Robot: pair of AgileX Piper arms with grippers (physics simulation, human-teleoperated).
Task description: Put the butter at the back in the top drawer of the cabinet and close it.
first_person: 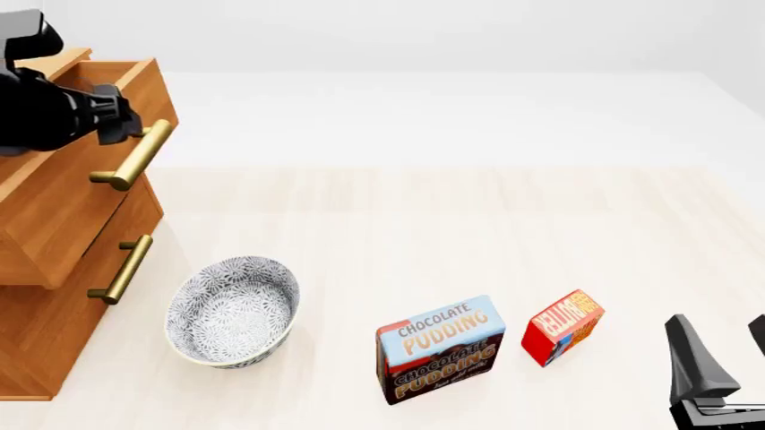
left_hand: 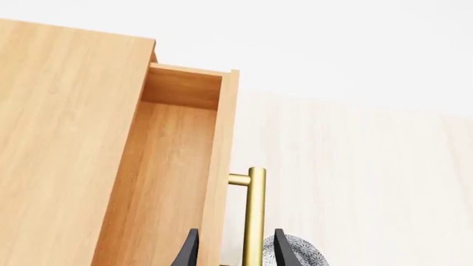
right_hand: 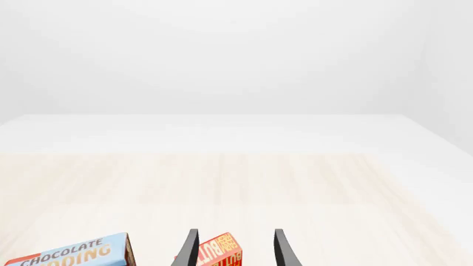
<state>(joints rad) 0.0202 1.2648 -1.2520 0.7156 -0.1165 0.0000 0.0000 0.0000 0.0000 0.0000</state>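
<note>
The butter [first_person: 563,325] is seen lying on the pale surface [first_person: 478,224], well apart from the cabinet [first_person: 48,269], which is placed at the surface's left edge in the front view. Just beside the butter, on the side toward the cabinet, the larger chocolate pudding box [first_person: 440,348] is set, and between that box and the cabinet a patterned bowl [first_person: 233,311] is found. The right claw [first_person: 723,354] is held near the butter, on the side away from the cabinet, with its fingers spread apart and nothing between them; no contact with the butter is shown. In the right wrist view the butter [right_hand: 218,252] is framed between the two dark fingers of the right claw [right_hand: 235,249], ahead of them, with the pudding box [right_hand: 70,255] off to one side. The top drawer [first_person: 84,116] is pulled out of the cabinet, and its inside is shown bare in the left wrist view. The left claw [left_hand: 235,249] is placed at the brass handle [left_hand: 255,216] of the top drawer, with its fingers parted on either side of the bar; whether the bar is touched cannot be told. The lower drawer [first_person: 72,269] is shut.
</note>
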